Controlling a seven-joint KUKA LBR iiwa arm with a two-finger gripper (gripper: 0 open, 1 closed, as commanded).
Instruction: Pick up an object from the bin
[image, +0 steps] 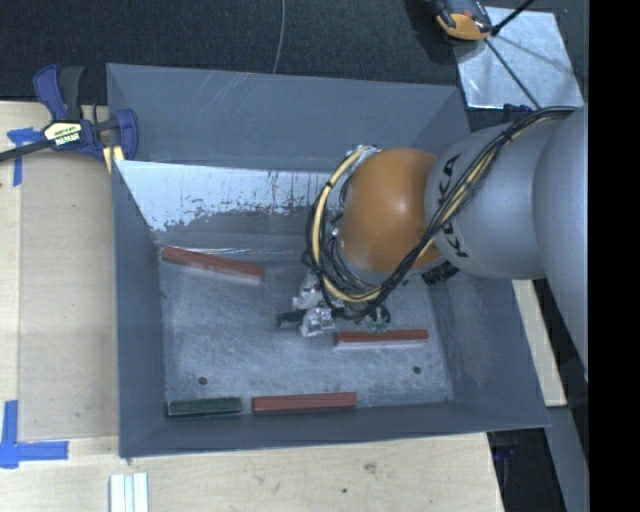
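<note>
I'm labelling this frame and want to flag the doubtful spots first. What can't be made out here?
- Camera view: the back right part of the bin, hidden under the arm's orange cover and cables.
- Camera view: the left end of the red-brown bar beside the gripper, overlapped by the gripper; whether they touch cannot be told.
- Camera view: a small dark bit at the gripper's left, too small to identify.
</note>
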